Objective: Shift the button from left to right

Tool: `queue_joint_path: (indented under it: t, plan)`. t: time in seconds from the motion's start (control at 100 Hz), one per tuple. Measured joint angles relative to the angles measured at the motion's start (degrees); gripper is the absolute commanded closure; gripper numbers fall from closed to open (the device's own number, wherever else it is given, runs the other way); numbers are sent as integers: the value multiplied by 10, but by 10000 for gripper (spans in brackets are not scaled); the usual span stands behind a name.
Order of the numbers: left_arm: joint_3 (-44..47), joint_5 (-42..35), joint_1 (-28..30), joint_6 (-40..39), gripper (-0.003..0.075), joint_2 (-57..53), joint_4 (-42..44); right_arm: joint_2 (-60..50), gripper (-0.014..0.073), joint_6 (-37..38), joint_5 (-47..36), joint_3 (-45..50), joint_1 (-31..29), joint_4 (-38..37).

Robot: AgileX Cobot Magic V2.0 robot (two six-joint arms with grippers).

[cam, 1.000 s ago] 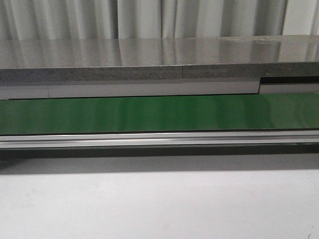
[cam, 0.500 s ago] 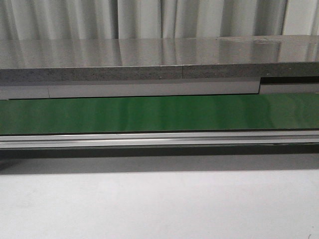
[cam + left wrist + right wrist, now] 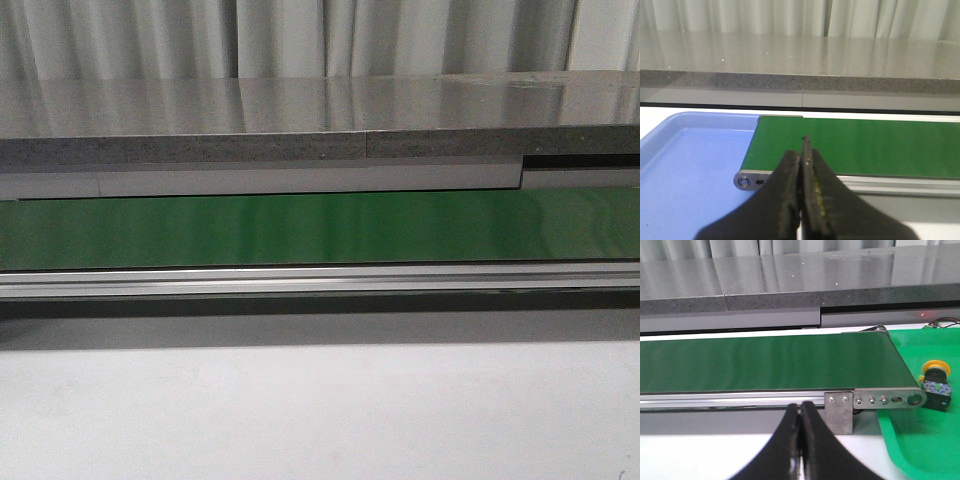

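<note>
The button (image 3: 935, 380), with an orange-yellow cap on a black body, lies tilted on the green tray (image 3: 920, 450) beside the right end of the green conveyor belt (image 3: 765, 362). It shows only in the right wrist view. My right gripper (image 3: 800, 407) is shut and empty, in front of the belt's rail, well left of the button. My left gripper (image 3: 802, 150) is shut and empty, over the belt's left end (image 3: 850, 145). Neither gripper shows in the front view.
A blue tray (image 3: 685, 165) lies by the belt's left end, with nothing visible in it. The belt (image 3: 320, 228) runs across the front view with an aluminium rail (image 3: 320, 280) in front, a grey stone ledge (image 3: 300, 125) behind and the white table (image 3: 320, 410) in front.
</note>
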Motion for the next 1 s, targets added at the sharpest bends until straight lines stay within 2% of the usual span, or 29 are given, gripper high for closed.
queue_joint_path:
  t: [0.34, 1.0]
  plan:
    - [0, -55, 0, -5, 741, 0, 0, 0, 661, 0, 0, 0, 0, 0]
    - [0, -56, 0, -6, 741, 0, 0, 0, 661, 0, 0, 0, 0, 0]
